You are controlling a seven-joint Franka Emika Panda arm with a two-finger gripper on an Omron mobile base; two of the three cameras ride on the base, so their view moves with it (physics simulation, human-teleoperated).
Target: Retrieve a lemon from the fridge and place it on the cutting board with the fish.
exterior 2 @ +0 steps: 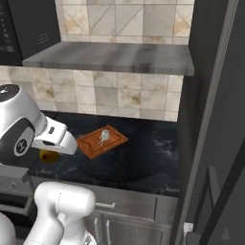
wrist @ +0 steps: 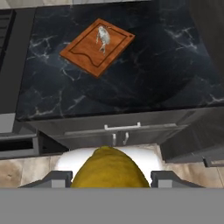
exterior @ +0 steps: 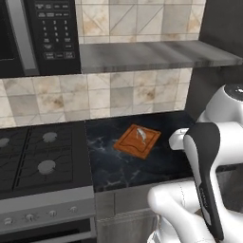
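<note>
The gripper is holding the lemon. In the hand view the yellow fruit sits between the two dark finger tips, one on each side of it. In the right base view a bit of the lemon peeks out under the white arm, out in front of the table's front edge and left of the board.

The cutting board lies flat on the dark, marbled table. It is turned at a slant, so one corner points to the wall. The little pale fish lies on the board, near its back end. In the hand view the fish is on the board too, and the lemon is well apart from both.

A black stove stands just left of the table. A grey shelf hangs above the table, and a black microwave is over the stove. The tall grey fridge stands to the right of the table.
</note>
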